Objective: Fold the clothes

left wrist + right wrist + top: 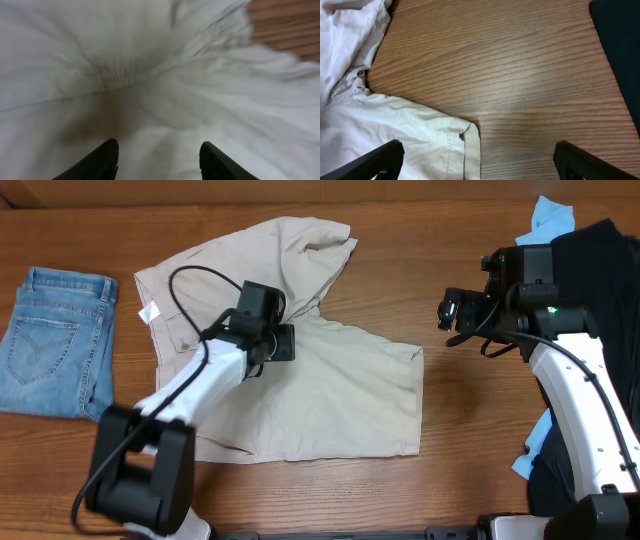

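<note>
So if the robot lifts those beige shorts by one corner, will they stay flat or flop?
Probably flop: the shorts lie creased and bunched. They likely slide easily too, since the wooden table looks smooth.

I've got bare table [460,430] right of the shorts [340,390], up to the black garment [610,260]; jeans [55,340] block far left.

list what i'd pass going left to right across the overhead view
folded blue jeans → khaki shorts → black garment
</note>
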Robot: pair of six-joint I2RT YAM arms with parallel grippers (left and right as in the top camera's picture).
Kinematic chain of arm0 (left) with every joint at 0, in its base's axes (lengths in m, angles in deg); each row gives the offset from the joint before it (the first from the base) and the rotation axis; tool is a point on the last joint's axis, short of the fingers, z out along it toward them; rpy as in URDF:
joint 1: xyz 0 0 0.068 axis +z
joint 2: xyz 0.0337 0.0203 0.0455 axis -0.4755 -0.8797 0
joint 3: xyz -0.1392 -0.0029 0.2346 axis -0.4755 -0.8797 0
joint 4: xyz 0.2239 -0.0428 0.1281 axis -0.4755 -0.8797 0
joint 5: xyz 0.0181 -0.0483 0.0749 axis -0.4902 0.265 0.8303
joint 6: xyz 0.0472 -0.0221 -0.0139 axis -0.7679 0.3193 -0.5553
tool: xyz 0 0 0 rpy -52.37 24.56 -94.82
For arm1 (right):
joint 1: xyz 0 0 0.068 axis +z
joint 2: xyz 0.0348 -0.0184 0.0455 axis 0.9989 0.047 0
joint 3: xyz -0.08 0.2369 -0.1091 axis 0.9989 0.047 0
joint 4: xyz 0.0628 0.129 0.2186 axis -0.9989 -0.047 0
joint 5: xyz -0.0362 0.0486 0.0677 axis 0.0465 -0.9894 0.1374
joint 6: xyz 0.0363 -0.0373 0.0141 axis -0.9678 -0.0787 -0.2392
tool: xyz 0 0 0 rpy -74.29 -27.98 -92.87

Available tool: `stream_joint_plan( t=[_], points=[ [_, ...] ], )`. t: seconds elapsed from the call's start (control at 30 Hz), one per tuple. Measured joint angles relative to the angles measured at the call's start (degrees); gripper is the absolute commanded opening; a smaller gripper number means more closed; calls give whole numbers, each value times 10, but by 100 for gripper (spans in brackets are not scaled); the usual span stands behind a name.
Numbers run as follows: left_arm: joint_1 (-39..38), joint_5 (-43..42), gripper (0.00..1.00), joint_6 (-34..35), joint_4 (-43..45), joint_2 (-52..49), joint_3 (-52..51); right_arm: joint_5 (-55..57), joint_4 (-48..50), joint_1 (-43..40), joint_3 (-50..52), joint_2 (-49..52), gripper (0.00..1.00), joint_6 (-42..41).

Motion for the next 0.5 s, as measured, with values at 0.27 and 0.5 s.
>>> stream_joint_plan(
  t=[0.27, 0.5],
  points=[
    [0, -8, 50, -6, -45, -60, 9, 0, 0, 0, 0, 0, 100, 0],
    [0, -30, 40, -3, -194, -58, 24, 0, 0, 0, 0, 0, 100, 0]
  ],
)
